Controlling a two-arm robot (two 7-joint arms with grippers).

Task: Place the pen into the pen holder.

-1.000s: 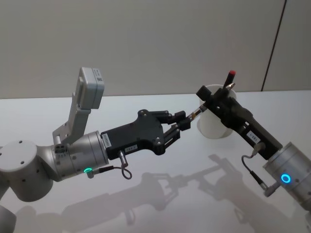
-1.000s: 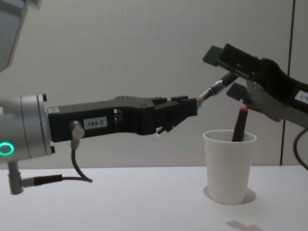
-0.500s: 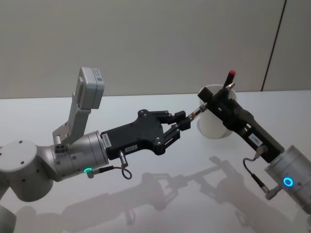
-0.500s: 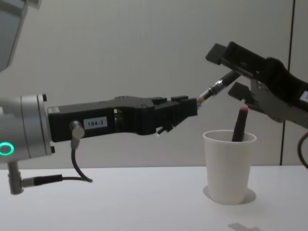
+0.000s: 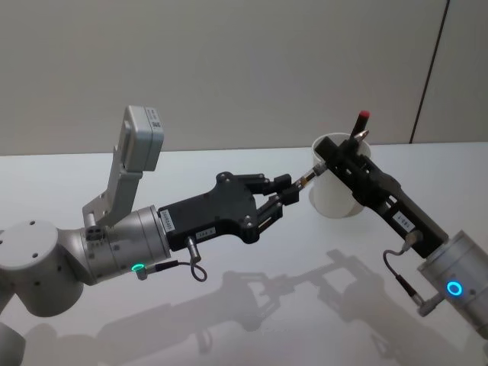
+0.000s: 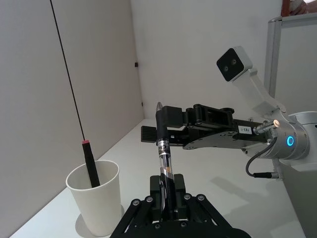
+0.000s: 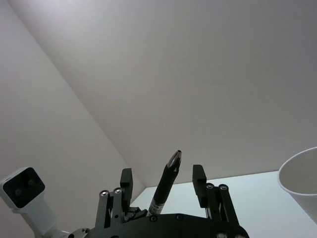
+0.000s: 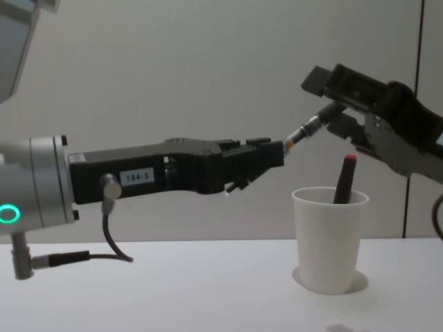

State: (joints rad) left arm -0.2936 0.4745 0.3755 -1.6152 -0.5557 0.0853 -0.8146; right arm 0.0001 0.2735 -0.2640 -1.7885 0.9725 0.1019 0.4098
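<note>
Chest view, mid-frame: matte black left tool [image 8: 277,153] clamps a slim pen [image 8: 304,130], barrel angled toward upper right, its tip between the spread fingers of the right tool [image 8: 329,105], above the tapered white paper pen holder [image 8: 329,238] at lower right.

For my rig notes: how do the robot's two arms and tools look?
The left tool and right tool are black and angular, with small white labels. Both sit on silver cylindrical wrists with thin grey cables; a green ring light glows on the left, a blue ring light on the right.
</note>
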